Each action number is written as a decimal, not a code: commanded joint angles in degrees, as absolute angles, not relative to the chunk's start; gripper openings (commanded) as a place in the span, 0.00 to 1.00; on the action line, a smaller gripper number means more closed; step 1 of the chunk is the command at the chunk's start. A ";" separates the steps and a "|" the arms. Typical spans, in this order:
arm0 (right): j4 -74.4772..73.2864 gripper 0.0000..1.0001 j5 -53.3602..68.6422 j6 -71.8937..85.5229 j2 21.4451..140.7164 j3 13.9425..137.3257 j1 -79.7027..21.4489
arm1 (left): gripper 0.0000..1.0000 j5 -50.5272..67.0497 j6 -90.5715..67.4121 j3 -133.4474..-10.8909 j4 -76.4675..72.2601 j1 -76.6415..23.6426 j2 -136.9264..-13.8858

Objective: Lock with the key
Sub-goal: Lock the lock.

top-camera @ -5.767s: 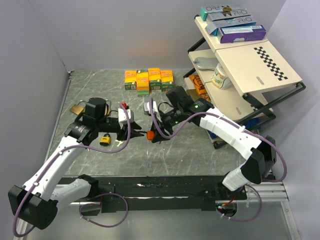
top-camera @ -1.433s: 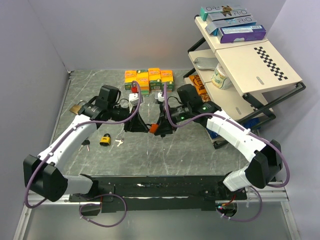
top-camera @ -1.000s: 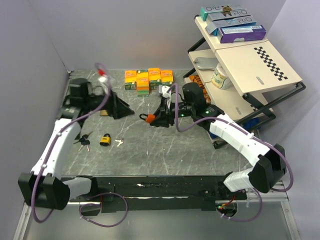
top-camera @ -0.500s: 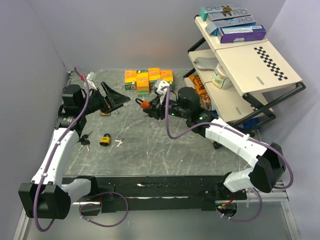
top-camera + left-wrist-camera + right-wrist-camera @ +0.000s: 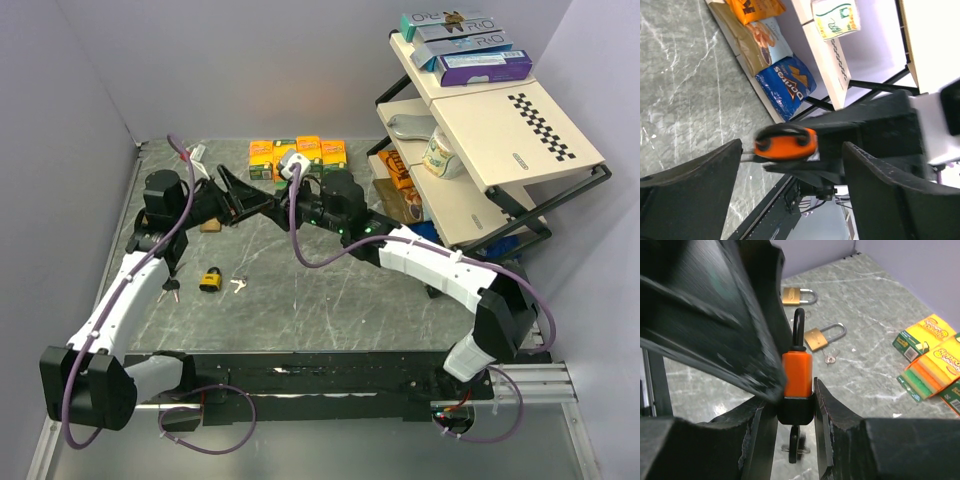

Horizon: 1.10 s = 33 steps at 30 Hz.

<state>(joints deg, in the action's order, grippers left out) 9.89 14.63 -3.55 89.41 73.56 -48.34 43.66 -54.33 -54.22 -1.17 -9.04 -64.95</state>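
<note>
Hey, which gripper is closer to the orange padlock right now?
Right. The right gripper is shut on the orange padlock, holding it above the table. The left gripper is open, its fingers standing on either side of the padlock, not gripping it.

Orange padlock (image 5: 797, 374), shackle (image 5: 799, 325) seemingly black

Both looked built to one pattern: the left arm (image 5: 120, 300) and the right arm (image 5: 432, 262) had smooth white shells over their long links, with chunky black housings at the joints and heavier black blocks down at the bases. A thin purple cable (image 5: 291, 235) ran loosely along each arm in slack loops, and a small white plug block (image 5: 293, 164) sat up by the right wrist. Close up, the fingers (image 5: 690, 192) were broad matte-black plastic wedges with a rough, grainy surface.
</note>
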 commanded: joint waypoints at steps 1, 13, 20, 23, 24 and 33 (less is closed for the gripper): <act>17.75 0.00 13.62 -1.14 90.44 79.10 -49.39 | 0.79 43.77 -55.02 -54.23 -4.83 -9.14 -65.83; 17.93 0.00 11.69 -0.97 91.14 79.28 -50.71 | 0.27 44.30 -54.23 -54.40 -6.07 -9.23 -66.27; 13.02 0.68 20.19 -2.90 87.37 76.56 -48.35 | 0.01 42.89 -49.31 -58.09 1.39 -9.05 -65.48; 9.94 0.75 24.07 -3.34 84.21 73.75 -46.41 | 0.01 43.68 -48.60 -58.27 2.02 -8.96 -64.60; 8.63 0.75 26.00 -3.43 83.50 73.13 -45.28 | 0.01 44.29 -48.52 -58.27 1.85 -8.96 -64.25; 4.31 0.57 34.27 -8.53 80.42 69.78 -43.07 | 0.01 45.88 -48.07 -59.59 2.99 -8.88 -64.07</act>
